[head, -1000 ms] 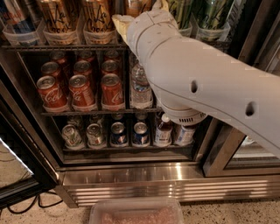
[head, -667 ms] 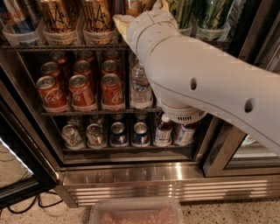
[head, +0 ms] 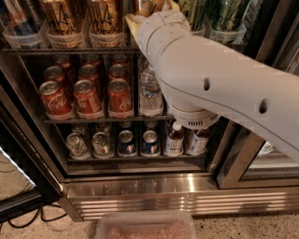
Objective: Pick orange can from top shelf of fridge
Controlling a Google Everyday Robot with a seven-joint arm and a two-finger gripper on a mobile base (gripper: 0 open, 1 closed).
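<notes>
Nearest the camera, a pale plastic tub sits on the floor before the steel base grille of the fridge; it plays no part in this step. The white arm crosses from the right and rises past the red cola cans and the water bottle on the middle rack, hiding much behind it. Farthest up, the gripper is at the top shelf, in the slot between the orange cans and the green cans. It is apart, but whether it is clamped on anything cannot be told, since the wrist covers much of it. The orange can stands upright in a clear tray on that shelf, just left of the gripper, with a twin beside it (an orange sliver by the gripper may be a third, but too little shows).

This looks like the final reach and grasp. To do it well, I judge the gripper should go in level and centre on one can's body above the tray lip. It should close squarely and lift clear of the tray before drawing straight back, so neighbours and rack are not knocked.
</notes>
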